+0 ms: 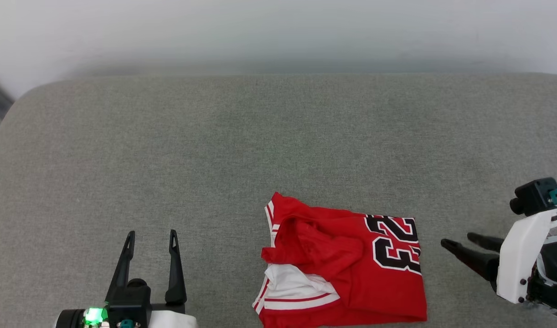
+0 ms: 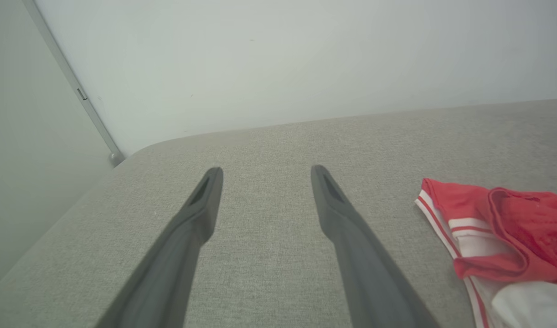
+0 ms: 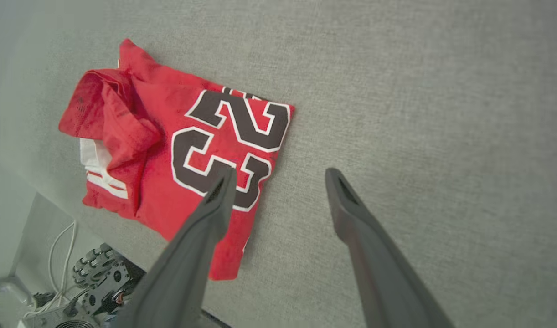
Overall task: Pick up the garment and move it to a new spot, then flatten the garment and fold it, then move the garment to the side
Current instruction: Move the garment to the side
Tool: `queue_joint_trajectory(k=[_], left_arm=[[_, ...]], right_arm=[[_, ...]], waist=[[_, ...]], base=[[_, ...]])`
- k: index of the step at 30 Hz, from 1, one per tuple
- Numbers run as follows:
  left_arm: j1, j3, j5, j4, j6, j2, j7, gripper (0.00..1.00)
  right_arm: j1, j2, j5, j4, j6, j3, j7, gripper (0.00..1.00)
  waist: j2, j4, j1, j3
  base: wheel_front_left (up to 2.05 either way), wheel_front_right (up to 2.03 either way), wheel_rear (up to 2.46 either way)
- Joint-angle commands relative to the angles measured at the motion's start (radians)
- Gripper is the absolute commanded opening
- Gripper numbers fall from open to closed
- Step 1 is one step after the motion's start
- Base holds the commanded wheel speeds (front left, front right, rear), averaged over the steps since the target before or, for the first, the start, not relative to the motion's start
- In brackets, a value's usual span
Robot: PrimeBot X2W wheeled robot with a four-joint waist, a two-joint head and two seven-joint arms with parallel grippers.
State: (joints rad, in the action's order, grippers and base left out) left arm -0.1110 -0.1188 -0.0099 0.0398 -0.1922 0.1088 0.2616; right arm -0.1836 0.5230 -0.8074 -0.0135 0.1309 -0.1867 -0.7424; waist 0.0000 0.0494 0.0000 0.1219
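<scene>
Nearest, the left claw [image 1: 152, 233] hangs wide open and empty. The folded red-and-white jersey garment [image 1: 351, 269] lies by the grey fabric-covered table's [image 1: 214, 136] front edge. Just beside it is the right claw [image 1: 456, 238], equally spread and empty, probably ready to slide it aside.

One thing to read here: the number 23 [image 1: 395, 243], big black numerals edged in white, printed on the red garment [image 1: 342, 278]. From the head view it lies turned on its side. The right wrist view catches the same 23 [image 3: 230, 146], sharp and plain.
</scene>
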Motion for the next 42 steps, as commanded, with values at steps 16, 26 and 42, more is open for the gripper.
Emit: queue_joint_trajectory(k=[16,26,42], left_arm=[[0.097,-0.018,0.012,0.007,0.012,-0.011,0.005,1.00],[0.131,-0.032,0.008,0.001,0.008,-0.018,0.005,1.00],[0.039,-0.001,0.000,0.020,-0.020,-0.015,0.005,1.00]], right_arm=[[-0.092,-0.116,-0.197,-0.211,-0.001,-0.103,-0.108,1.00],[-0.119,-0.154,-0.197,-0.333,-0.003,-0.234,-0.080,0.11],[-0.258,0.015,-0.225,-0.103,0.000,-0.364,0.037,0.00]], waist=[[0.0000,0.057,0.0000,0.137],[0.0000,0.087,0.0000,0.170],[0.0000,-0.030,0.0000,0.074]], base=[[0.00,0.00,0.00],[0.00,0.00,0.00],[0.00,0.00,0.00]])
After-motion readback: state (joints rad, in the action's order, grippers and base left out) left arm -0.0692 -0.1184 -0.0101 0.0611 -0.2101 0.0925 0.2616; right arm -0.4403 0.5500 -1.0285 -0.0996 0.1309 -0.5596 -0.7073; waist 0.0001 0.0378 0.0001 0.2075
